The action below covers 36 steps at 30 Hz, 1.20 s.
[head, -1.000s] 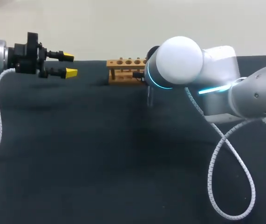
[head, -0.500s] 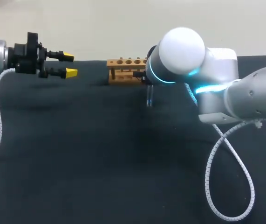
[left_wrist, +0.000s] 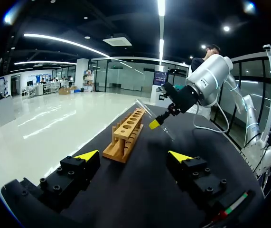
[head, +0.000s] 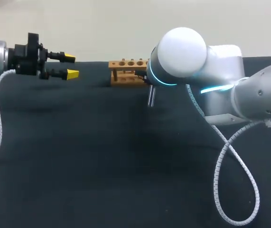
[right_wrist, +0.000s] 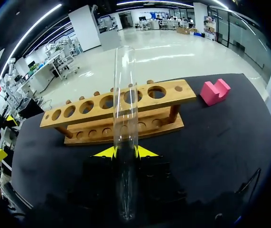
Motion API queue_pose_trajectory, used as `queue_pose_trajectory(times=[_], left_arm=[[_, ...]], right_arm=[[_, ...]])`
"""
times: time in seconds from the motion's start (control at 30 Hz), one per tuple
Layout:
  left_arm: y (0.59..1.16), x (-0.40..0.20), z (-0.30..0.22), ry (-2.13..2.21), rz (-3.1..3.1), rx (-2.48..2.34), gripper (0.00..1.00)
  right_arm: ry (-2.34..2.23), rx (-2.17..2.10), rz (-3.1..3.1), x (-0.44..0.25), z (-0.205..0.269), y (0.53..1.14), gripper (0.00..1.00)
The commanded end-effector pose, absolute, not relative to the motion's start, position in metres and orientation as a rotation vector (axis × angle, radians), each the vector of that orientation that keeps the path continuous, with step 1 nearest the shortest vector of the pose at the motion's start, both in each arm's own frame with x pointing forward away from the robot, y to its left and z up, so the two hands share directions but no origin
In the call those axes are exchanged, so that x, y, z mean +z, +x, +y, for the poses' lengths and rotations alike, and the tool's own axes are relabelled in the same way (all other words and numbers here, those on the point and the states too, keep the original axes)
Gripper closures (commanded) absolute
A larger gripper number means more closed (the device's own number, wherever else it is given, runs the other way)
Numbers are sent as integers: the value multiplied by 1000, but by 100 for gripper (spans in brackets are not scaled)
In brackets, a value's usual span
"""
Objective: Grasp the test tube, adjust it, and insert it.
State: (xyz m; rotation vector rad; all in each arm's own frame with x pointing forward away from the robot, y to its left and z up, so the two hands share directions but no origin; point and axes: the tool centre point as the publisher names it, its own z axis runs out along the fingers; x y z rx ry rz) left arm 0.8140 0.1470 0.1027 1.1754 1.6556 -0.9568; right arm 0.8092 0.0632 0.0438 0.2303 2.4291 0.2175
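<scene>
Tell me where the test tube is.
Right wrist view: the test tube sits clamped in the right gripper, with the wooden rack just ahead.

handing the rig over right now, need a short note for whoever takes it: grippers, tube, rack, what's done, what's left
Left gripper: open, empty, held above the table off one end of the wooden rack, apart from it.
Right gripper: shut on the test tube, on the rack's long side, facing it. The tube looks tilted and seems clear of the table.
Rack: on the table, and the holes that show are empty. A pink block sits past one end.
Done: tube grasped and lifted.
Left: probably upright the tube, line it up over a hole, insert.
</scene>
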Motion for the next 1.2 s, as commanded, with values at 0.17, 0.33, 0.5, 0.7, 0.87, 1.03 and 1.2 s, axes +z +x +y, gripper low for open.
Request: queue_pose_trajectory(times=[0.17, 0.33, 0.5, 0.7, 0.87, 1.03, 1.2], left_arm=[[812, 102, 147, 1172, 1652, -951, 0], [812, 102, 147, 1172, 1652, -951, 0], [812, 102, 147, 1172, 1652, -951, 0], [812, 102, 147, 1172, 1652, -951, 0], [812, 102, 147, 1172, 1652, -951, 0], [812, 102, 147, 1172, 1652, -951, 0], [812, 102, 147, 1172, 1652, -951, 0]], right_arm=[[300, 192, 2332, 72, 48, 777, 100], [324, 180, 2298, 91, 39, 761, 100], [323, 181, 2281, 106, 33, 744, 100], [329, 186, 2257, 122, 26, 731, 100], [327, 183, 2244, 130, 22, 724, 100], [313, 195, 2241, 136, 21, 719, 100], [308, 212, 2230, 139, 20, 720, 100]])
